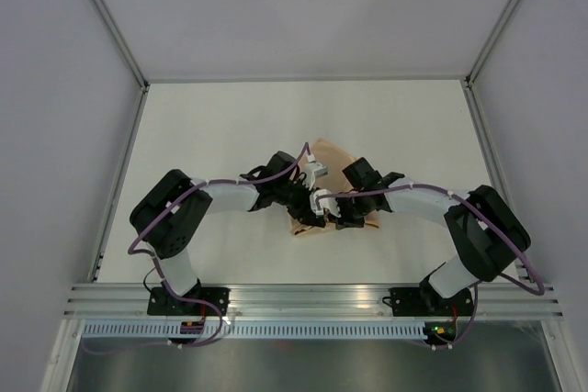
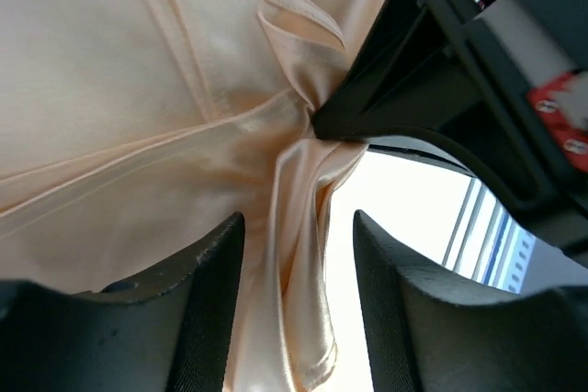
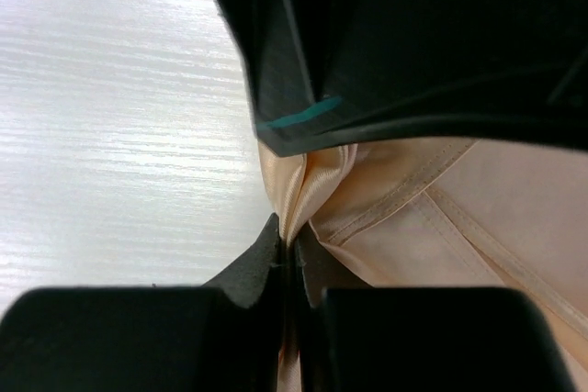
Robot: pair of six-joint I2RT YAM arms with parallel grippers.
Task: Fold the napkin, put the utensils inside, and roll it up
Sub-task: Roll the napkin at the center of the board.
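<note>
The peach-orange napkin [image 1: 329,151] lies bunched in the middle of the table, mostly under both wrists. My right gripper [image 3: 289,238] is shut on a gathered pleat of the napkin [image 3: 459,218], which runs up from between its pads. My left gripper [image 2: 299,227] is open, and a hanging fold of the napkin [image 2: 138,89] passes loosely between its fingers without being pinched. In the left wrist view the right gripper's dark fingers [image 2: 367,103] pinch the cloth just beyond my own. From above, the left gripper [image 1: 312,197] and the right gripper [image 1: 333,212] meet over the cloth. The utensils are out of view.
White tabletop [image 1: 220,126] spreads around the napkin, enclosed by grey walls and metal frame rails [image 1: 119,172]. The arm bases sit on the aluminium rail [image 1: 303,296] at the near edge. The two wrists crowd each other closely over the cloth.
</note>
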